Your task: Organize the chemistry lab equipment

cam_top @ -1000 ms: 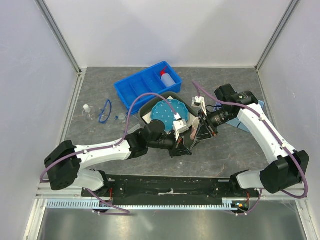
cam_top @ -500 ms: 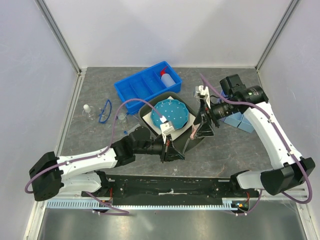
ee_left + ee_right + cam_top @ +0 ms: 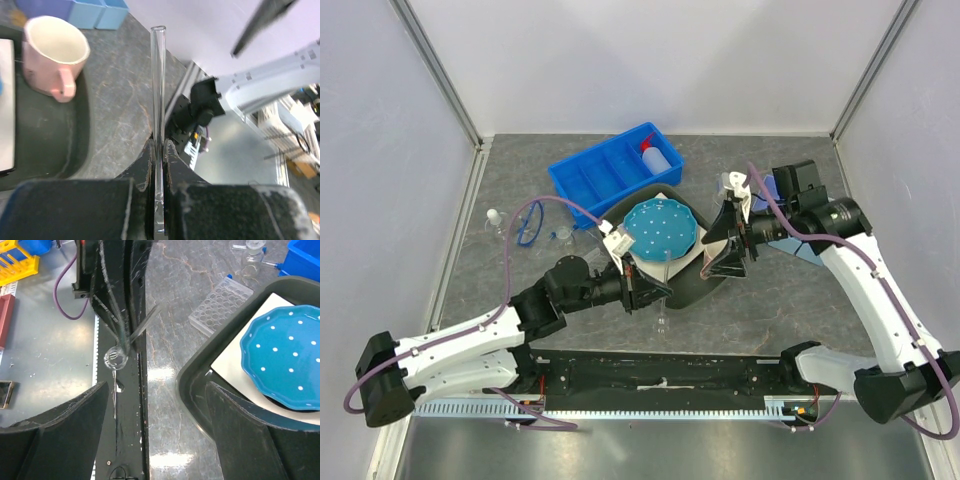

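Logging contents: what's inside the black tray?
In the tray: a white board with the blue plate on it, plus a pink mug. Anything under board or plate is covered.

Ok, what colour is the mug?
The mug is pink, cream inside; the left wrist view shows it best.

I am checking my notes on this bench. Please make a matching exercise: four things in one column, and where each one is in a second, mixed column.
1 glass tube
2 squeeze bottle
3 pink mug
4 blue goggles

A in the blue bin
B on the dark tray
C clamped in the left gripper
D on the table, left of the bin

Pairs: 1-C, 2-A, 3-B, 4-D
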Controlling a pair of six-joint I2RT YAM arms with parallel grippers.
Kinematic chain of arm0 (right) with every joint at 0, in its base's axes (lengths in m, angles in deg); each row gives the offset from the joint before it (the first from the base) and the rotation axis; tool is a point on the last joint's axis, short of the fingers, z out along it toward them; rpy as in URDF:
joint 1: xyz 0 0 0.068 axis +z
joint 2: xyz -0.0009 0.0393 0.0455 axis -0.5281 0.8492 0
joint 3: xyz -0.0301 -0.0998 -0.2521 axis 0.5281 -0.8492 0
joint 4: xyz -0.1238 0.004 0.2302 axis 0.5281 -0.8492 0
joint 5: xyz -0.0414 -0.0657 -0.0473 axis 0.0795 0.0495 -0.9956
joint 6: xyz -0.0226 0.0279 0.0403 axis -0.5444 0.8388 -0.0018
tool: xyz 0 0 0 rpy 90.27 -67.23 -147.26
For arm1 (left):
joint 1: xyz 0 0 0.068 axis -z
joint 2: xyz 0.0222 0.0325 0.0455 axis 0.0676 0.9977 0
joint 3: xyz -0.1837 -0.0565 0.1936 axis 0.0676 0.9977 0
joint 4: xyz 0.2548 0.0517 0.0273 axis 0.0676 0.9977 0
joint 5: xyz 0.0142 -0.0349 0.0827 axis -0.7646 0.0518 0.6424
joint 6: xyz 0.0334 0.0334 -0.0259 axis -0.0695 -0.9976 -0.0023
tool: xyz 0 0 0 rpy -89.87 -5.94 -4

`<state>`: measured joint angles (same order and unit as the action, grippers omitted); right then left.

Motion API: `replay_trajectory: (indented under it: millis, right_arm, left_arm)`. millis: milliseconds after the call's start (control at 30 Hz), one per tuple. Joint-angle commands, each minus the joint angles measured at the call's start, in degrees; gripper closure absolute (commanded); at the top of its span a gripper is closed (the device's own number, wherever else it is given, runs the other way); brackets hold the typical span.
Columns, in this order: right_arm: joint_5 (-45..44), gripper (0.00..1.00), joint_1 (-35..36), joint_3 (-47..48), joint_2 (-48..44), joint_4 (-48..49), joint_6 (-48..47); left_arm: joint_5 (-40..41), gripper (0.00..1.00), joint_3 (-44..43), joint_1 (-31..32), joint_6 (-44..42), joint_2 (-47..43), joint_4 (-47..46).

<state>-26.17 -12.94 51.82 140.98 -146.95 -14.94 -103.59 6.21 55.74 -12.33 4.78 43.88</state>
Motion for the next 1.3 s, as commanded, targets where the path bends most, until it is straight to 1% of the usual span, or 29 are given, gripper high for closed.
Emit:
replay_trajectory:
  millis: [0,33,67,100,133,200,233,300,333,433,467,633,767,867,900,967,1000,1033,1067,1133,1167,1267]
  right_arm:
    - [2.59,0.15,1.80,-7.93,-3.18,18.22,12.78]
    - [2.58,0.15,2.76,-9.53,-3.80,25.38,15.44]
    - [2.50,0.15,3.20,-10.94,-4.93,28.76,17.72]
    - [2.32,0.15,3.82,-13.47,-5.38,32.02,22.27]
    - [1.54,0.15,5.48,-14.80,-5.82,38.66,24.67]
    - [0.48,0.15,7.33,-17.35,-5.92,43.63,28.72]
    - [-0.22,0.15,9.17,-17.71,-5.39,46.17,31.43]
    - [-3.03,0.15,11.20,-18.94,-3.98,48.12,32.25]
    - [-3.56,0.15,12.77,-19.47,-3.54,50.92,35.90]
    - [-4.71,0.15,14.54,-20.71,-1.70,56.72,40.85]
    - [-5.32,0.15,14.90,-20.88,-0.65,57.79,43.65]
    - [-6.99,0.16,15.95,-20.00,2.43,63.93,49.99]
    - [-8.31,0.18,16.39,-18.51,4.98,64.39,51.93]
    - [-8.58,0.22,16.92,-17.81,6.12,64.13,52.90]
    - [-8.75,0.27,17.01,-17.89,6.39,64.04,52.99]
    - [-8.84,0.33,17.18,-17.98,6.57,63.78,53.34]
    - [-8.93,0.39,17.18,-17.98,6.66,63.69,53.26]
    - [-9.10,0.43,17.18,-17.98,6.66,63.34,53.34]
    - [-9.28,0.53,17.18,-17.81,6.74,63.25,53.34]
    - [-9.46,0.61,17.27,-17.54,6.92,62.72,53.26]
    - [-9.63,0.68,17.18,-17.11,7.01,62.46,53.08]
    - [-9.81,0.78,17.18,-16.14,7.80,62.02,52.47]
  left_arm:
    - [6.90,0.98,-2.98,-3.61,5.34,-1.49,-1.41]
    - [7.86,0.98,-2.98,-4.32,7.53,-1.84,-2.21]
    - [8.39,0.98,-2.80,-5.11,8.51,-1.93,-3.26]
    - [8.83,0.98,-2.63,-6.43,9.56,-2.02,-4.23]
    - [9.79,0.98,-2.45,-7.05,11.57,-2.20,-6.41]
    - [10.42,0.98,-1.49,-8.45,13.17,-2.28,-8.71]
    - [10.85,0.98,-1.22,-8.90,14.57,-2.28,-11.33]
    - [11.56,0.98,-0.17,-9.60,15.72,-2.28,-13.63]
    - [12.43,0.98,0.10,-9.69,16.77,-2.28,-15.47]
    - [15.06,0.98,1.32,-9.96,18.18,-2.37,-17.50]
    - [15.51,0.98,1.94,-10.04,18.45,-2.37,-18.99]
    - [17.18,0.98,3.17,-10.13,19.59,-2.20,-21.29]
    - [17.98,0.98,3.87,-10.22,20.03,-2.11,-22.16]
    - [19.12,0.98,4.31,-10.22,20.20,-2.63,-22.34]
    - [19.56,0.98,4.49,-10.22,20.29,-2.81,-22.34]
    - [20.70,0.98,5.02,-10.22,20.29,-3.42,-22.34]
    - [21.05,0.98,5.19,-10.22,20.29,-3.69,-22.34]
    - [21.66,0.98,5.37,-10.22,20.47,-3.78,-22.34]
    - [21.93,0.98,5.81,-10.22,20.56,-3.95,-22.34]
    - [22.37,0.98,6.16,-10.22,20.65,-3.95,-22.34]
    - [22.55,0.98,6.25,-10.22,20.73,-3.95,-22.34]
    - [22.37,0.98,6.25,-10.22,20.73,-3.87,-22.17]
